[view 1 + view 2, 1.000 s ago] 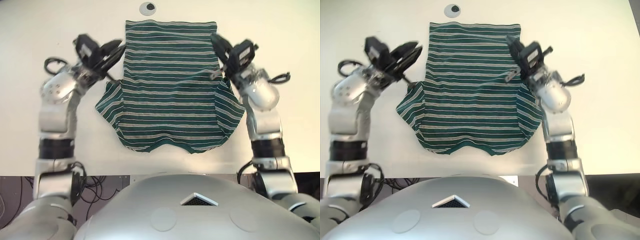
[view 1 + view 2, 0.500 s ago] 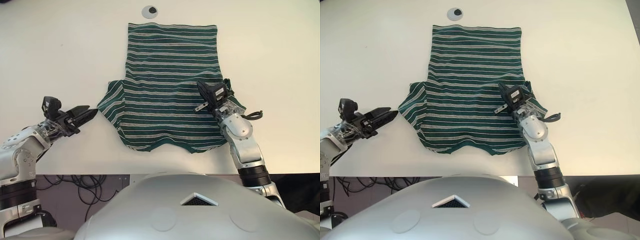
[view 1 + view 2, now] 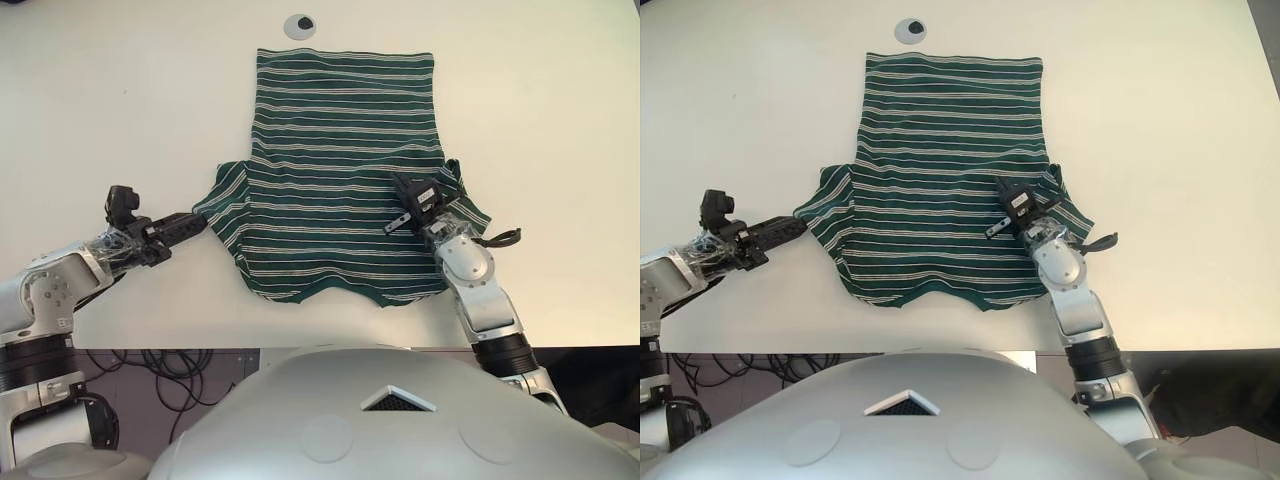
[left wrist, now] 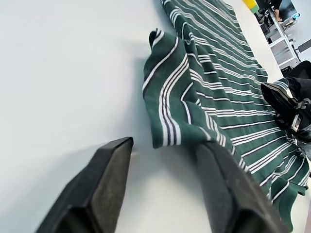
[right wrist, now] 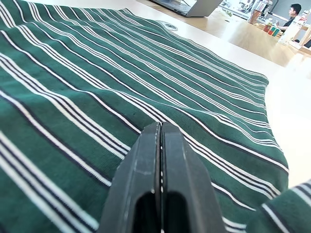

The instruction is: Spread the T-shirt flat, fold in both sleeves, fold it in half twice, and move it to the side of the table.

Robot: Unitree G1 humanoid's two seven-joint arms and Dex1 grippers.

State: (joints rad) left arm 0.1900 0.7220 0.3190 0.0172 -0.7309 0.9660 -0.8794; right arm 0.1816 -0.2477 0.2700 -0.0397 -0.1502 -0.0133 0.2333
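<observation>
The T-shirt (image 3: 345,170) lay spread over the middle of the table (image 3: 120,80), its hem toward the far edge just short of a small round disc (image 3: 298,26) and its collar toward the near edge. The left gripper (image 3: 192,221), earlier near the garment's far left corner, had advanced to the left sleeve (image 3: 218,196); its fingers (image 4: 109,165) were parted, with the sleeve's edge just ahead between them. The right gripper (image 3: 402,188) had come down and was over the shirt beside the right sleeve (image 3: 470,208), its fingers (image 5: 146,160) pressed together with nothing between them. Contact with the cloth could not be determined.
</observation>
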